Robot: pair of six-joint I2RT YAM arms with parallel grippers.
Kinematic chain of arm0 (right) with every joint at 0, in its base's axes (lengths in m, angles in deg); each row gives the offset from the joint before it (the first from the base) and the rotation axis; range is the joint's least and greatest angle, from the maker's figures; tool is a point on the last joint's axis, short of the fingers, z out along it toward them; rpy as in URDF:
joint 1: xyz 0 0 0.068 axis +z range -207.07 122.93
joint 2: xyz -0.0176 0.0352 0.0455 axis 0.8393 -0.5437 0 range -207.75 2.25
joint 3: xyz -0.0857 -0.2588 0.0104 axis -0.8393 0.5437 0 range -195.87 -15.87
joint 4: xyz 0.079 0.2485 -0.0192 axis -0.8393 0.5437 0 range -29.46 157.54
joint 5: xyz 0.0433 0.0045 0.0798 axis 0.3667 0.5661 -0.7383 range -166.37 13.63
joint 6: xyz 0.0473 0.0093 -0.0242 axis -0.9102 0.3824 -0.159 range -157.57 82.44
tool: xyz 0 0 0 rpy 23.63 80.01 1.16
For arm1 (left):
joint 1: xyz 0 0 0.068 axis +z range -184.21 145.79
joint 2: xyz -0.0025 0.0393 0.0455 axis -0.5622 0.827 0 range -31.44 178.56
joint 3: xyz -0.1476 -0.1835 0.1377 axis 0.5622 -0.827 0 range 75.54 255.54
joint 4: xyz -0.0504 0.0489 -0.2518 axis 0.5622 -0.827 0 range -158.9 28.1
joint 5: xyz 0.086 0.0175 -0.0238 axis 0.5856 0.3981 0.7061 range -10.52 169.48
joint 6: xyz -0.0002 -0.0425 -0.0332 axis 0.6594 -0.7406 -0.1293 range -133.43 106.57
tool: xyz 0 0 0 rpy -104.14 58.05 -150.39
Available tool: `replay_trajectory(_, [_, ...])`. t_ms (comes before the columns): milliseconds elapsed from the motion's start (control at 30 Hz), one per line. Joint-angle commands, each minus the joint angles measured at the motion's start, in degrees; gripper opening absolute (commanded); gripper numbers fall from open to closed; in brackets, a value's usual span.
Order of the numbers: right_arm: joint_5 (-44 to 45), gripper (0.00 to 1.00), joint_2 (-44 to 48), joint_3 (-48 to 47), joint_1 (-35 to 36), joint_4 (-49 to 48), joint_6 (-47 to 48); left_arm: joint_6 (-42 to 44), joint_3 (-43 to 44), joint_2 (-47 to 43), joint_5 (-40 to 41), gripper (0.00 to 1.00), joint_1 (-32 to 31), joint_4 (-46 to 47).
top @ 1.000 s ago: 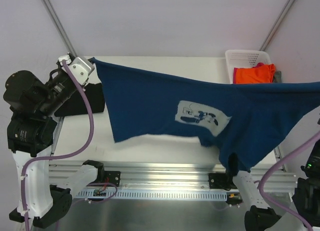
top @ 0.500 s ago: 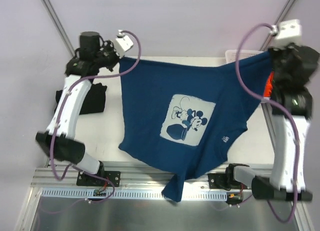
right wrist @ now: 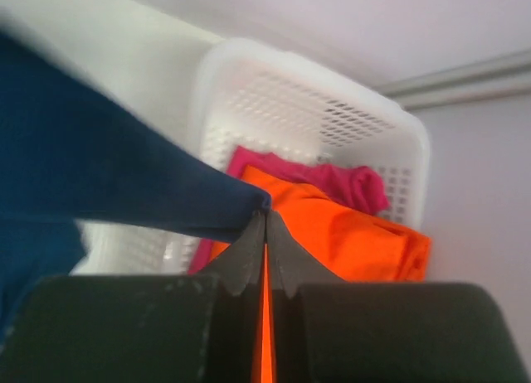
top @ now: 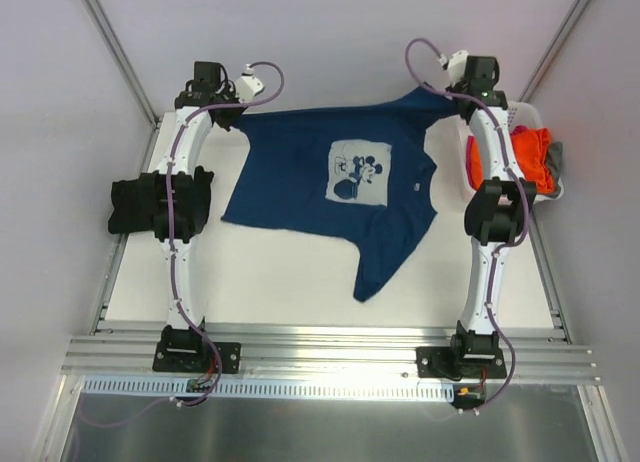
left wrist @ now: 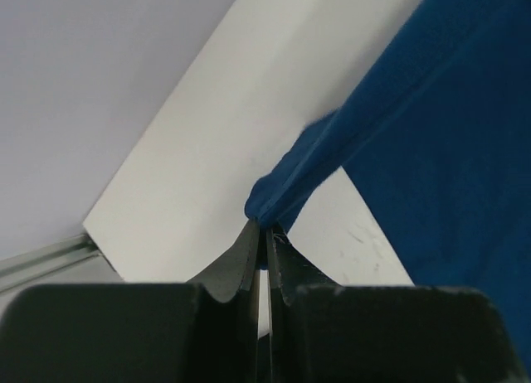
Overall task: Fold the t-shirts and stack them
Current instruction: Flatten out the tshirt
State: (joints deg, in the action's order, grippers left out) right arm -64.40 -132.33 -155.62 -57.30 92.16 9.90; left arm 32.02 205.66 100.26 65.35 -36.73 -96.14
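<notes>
**T-shirts: five counted.**

1. One navy t-shirt (top: 330, 197), with one pale square cartoon print (top: 358, 172) facing up. It is stretched between the two sets of fingers along the far side of the bench (top: 300, 292). Its body is spread over the far middle of the bench, and one part trails toward the near edge.
2. One black t-shirt (top: 128, 207), bunched at the left edge of the bench beside the left arm (top: 178, 232) and only a little apart from the navy one.
3. One orange t-shirt (right wrist: 348, 234), lying in the basket on top.
4. One pink t-shirt (right wrist: 332, 174), in the basket just behind the orange one and touching it.
5. One grey t-shirt (top: 555, 164), showing only as a sliver at the basket's right rim.

**Basket: one.** It is white perforated plastic (right wrist: 332, 109) and stands at the far right corner of the bench beside the right arm (top: 495, 212).

**Fingers: two sets.**
- The left fingers (left wrist: 259, 234) are pressed together, pinching a bunched fold of the navy t-shirt at its far left corner.
- The right fingers (right wrist: 259, 221) are pressed together, pinching a navy fold at the far right corner, above the basket's far left corner.
</notes>
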Motion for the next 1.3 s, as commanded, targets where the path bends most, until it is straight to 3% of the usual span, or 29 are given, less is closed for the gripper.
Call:
replay_trajectory(0, [1.93, 0.00, 7.82, 8.20, 3.12, -7.24, 7.02, 6.56, 1.03, -1.96, 2.28, 0.00, 0.24, 0.05])
replay_trajectory(33, [1.14, 0.00, 12.02, 17.65, 3.74, -11.45, 7.38, 7.10, -0.30, -2.76, 1.92, 0.00, 0.15, 0.05])
replay_trajectory(67, [0.96, 0.00, 12.85, 19.75, 4.62, -11.66, 7.29, 7.11, -1.09, -3.37, 1.91, 0.00, -0.02, 0.05])
replay_trajectory(267, [0.78, 0.00, 13.03, 20.21, 3.57, -4.11, -5.96, 4.47, -2.51, -3.02, 4.11, 0.00, -0.20, 0.05])
replay_trajectory(400, [-5.62, 0.00, 16.80, 21.79, 1.82, 2.03, -12.82, -3.41, -6.96, -7.06, 3.15, 0.00, -0.29, -0.56])
replay_trajectory(533, [-17.03, 0.00, 26.19, 27.06, 0.40, 13.08, -19.24, -12.65, -18.92, -22.39, -4.74, 0.00, -0.64, -1.97])
replay_trajectory(667, [-26.80, 0.00, 42.97, 40.75, -4.51, 16.01, -27.41, -26.08, -32.62, -37.19, -20.98, 0.00, -0.64, -3.38])
replay_trajectory(800, [-32.16, 0.00, 65.60, 57.51, -4.52, 20.75, -28.13, -30.33, -50.79, -52.13, -26.29, 0.00, -2.22, -3.99])
replay_trajectory(900, [-33.76, 0.00, 76.81, 63.26, -4.52, 26.88, -26.29, -29.72, -60.06, -63.73, -26.83, 0.00, -3.18, -7.05])
replay_trajectory(1033, [-34.47, 0.00, 94.54, 61.54, -4.78, 39.47, -22.51, -27.52, -63.15, -77.78, -25.95, 0.00, -3.80, -16.28])
replay_trajectory(1267, [-31.83, 0.00, 103.37, 46.61, -4.61, 57.58, -18.12, -27.88, -56.57, -90.47, -27.26, 0.00, -3.89, -29.38])
